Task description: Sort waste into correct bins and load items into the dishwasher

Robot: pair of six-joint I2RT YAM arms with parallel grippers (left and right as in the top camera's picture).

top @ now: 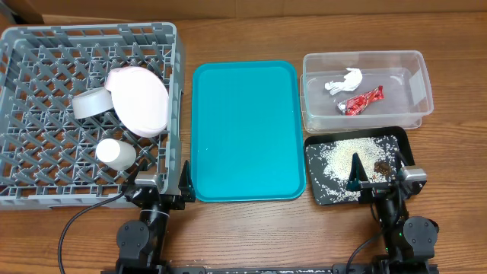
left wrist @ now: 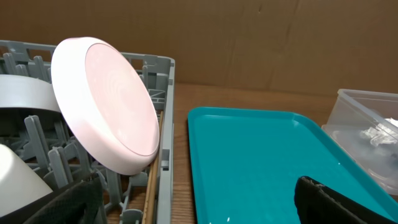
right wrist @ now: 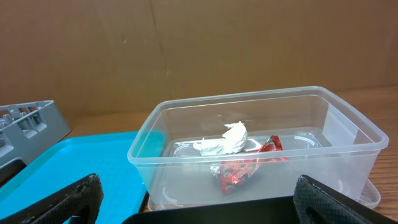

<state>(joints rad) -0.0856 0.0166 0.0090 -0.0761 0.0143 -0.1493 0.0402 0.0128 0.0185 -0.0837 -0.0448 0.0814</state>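
Large square grey plastic dish rack with lattice base and walls (top: 91, 30): at the table's left. It holds three white round dishes. The large white round plate (top: 138, 101) stands tilted on edge near the rack's right wall. A smaller white round dish (top: 93, 103) leans just beside the plate on its left. A small white cup (top: 116, 154) sits nearer the front. In the left wrist view a thin wooden chopstick pair (left wrist: 151, 180) shows only as a pale strip along the inside of the rack's right wall, under the plate's edge. Large teal rectangular plastic tray (top: 243, 129): in the middle, between the rack and the bins, nothing on it. Clear rectangular plastic tub with rounded corners (top: 364, 55): at the back right. It contains the crumpled white tissue (top: 344, 81) and, near it, the crinkled shiny red wrapper (top: 361, 101). Shallow black rectangular tray (top: 313, 196): just in front of the tub. It carries the loose white rice grains (top: 338, 156) scattered across it and a small brown food lump (top: 381, 166) towards its right side. Left gripper (top: 163, 183): raised at the table's front edge by the rack's front right corner, fingers spread wide, holding nothing. Right gripper (top: 378, 173): over the near edge of the black tray, fingers likewise spread wide and empty.
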